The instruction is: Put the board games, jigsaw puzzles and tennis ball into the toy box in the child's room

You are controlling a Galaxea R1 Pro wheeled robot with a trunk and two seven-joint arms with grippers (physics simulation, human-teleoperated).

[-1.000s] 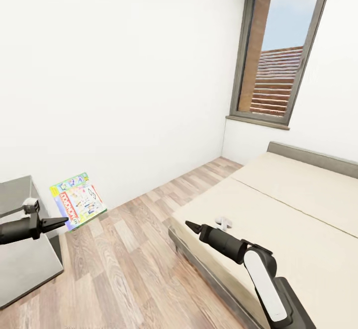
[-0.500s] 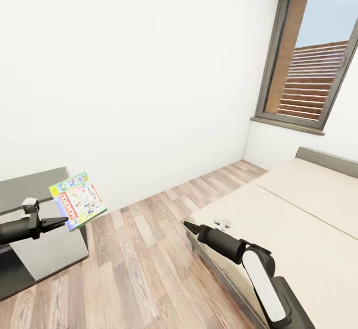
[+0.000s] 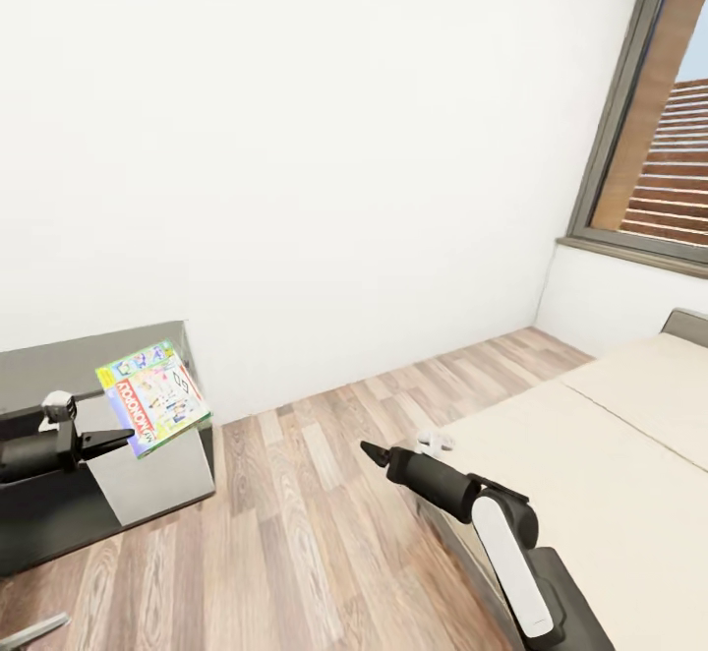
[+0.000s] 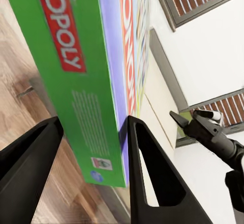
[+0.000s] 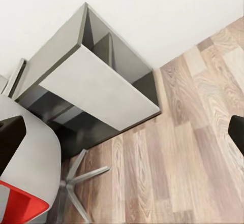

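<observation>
Board game [image 3: 152, 410] clamped upright in left gripper [image 3: 120, 438], arm extended forward

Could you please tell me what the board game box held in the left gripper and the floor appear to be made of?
The board game box, clamped in the left gripper, looks like glossy printed cardboard: flat thin panels, sharp edges, bright lettering. The floor looks like wood or wood-look laminate: staggered planks with grain in brown and grey tones and a matte finish. A render leaves either open.

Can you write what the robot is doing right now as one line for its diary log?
left end effector: shut on board game | right end effector: open, holding nothing | nearby: gray table, bed, wood floor
</observation>
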